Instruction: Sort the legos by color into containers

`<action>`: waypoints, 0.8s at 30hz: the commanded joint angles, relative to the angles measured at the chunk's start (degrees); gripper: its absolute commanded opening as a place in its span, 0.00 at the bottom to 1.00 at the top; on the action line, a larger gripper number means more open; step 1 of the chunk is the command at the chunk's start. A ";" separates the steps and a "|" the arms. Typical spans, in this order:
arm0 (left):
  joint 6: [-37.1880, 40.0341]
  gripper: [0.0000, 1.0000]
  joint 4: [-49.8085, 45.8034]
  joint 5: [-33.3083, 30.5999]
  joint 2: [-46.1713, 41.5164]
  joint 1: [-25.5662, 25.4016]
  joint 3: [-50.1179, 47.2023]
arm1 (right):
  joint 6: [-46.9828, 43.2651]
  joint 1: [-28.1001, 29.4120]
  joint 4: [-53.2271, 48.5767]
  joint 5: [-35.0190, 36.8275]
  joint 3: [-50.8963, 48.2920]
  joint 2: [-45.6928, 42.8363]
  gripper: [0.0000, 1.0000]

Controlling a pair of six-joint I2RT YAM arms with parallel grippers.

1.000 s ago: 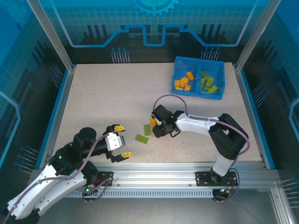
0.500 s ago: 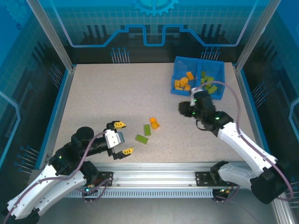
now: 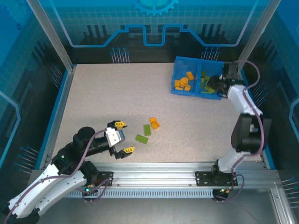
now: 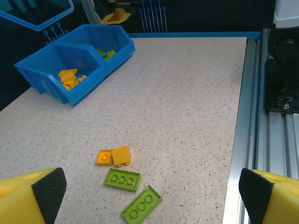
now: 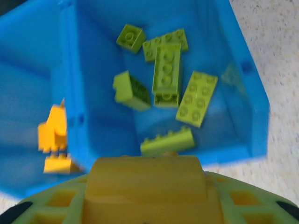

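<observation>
Bare table [image 3: 103,98] round 2 orange legos and 2 green ones [image 3: 147,129], long axes skewed; L gripper [image 3: 122,138] spread wide, R gripper [image 3: 216,85] at bin [image 3: 191,95] rt edge, grip unclear.

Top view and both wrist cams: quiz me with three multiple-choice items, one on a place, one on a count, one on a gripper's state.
1. The right gripper hangs over:
A) the orange compartment
B) the green compartment
C) the table's near edge

2. Loose legos on the table:
A) two
B) four
C) seven

3. The left gripper is:
A) open and empty
B) shut on a green lego
C) shut on an orange lego

1 B: its wrist view looks down on green legos.
2 B: two green, two orange lie there.
3 A: its fingers stand wide apart, nothing between them.
</observation>
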 commanded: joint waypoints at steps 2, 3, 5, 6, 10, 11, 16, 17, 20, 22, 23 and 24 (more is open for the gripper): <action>-1.50 0.99 2.01 -0.25 -0.91 0.21 -0.89 | 1.93 -0.79 -6.63 -1.47 13.11 11.83 0.34; -1.65 0.99 2.19 -0.21 -1.01 0.25 -1.00 | 2.65 -0.75 -8.35 -1.66 16.28 14.75 0.35; -1.85 0.99 2.62 -0.01 -0.96 0.30 -1.18 | 3.61 -0.76 -11.09 -1.94 21.72 19.14 0.35; -1.95 0.99 2.85 -0.19 -0.94 0.42 -1.19 | 4.17 -0.82 -12.05 -2.12 23.84 20.91 0.35; -2.27 0.99 2.57 -0.60 -1.05 0.51 -1.27 | 5.02 -0.76 -11.93 -2.20 26.15 22.07 0.32; -2.28 0.99 2.45 -0.72 -1.05 0.48 -1.27 | 4.95 -0.76 -11.43 -2.44 25.86 21.40 0.32; -2.11 0.99 2.27 -0.82 -1.16 0.50 -1.35 | 2.36 1.19 -5.29 -3.09 21.98 15.31 0.33; -1.97 0.99 2.33 -0.77 -1.20 0.50 -1.42 | 1.69 2.16 -3.96 -3.15 21.45 14.35 0.33; -2.16 0.99 2.52 -0.75 -1.23 0.51 -1.53 | 0.75 4.76 -1.46 -3.94 21.83 14.40 0.33; -2.35 0.99 2.76 -0.80 -1.16 0.57 -1.44 | -0.55 6.94 -3.16 -2.51 24.73 16.40 0.33; -2.48 0.99 2.92 -0.82 -1.23 0.56 -1.44 | -1.09 8.11 -3.43 -2.46 26.05 17.51 0.33; -2.63 0.99 3.13 -0.86 -1.16 0.55 -1.51 | -1.28 9.12 -3.75 -2.35 27.39 18.77 0.33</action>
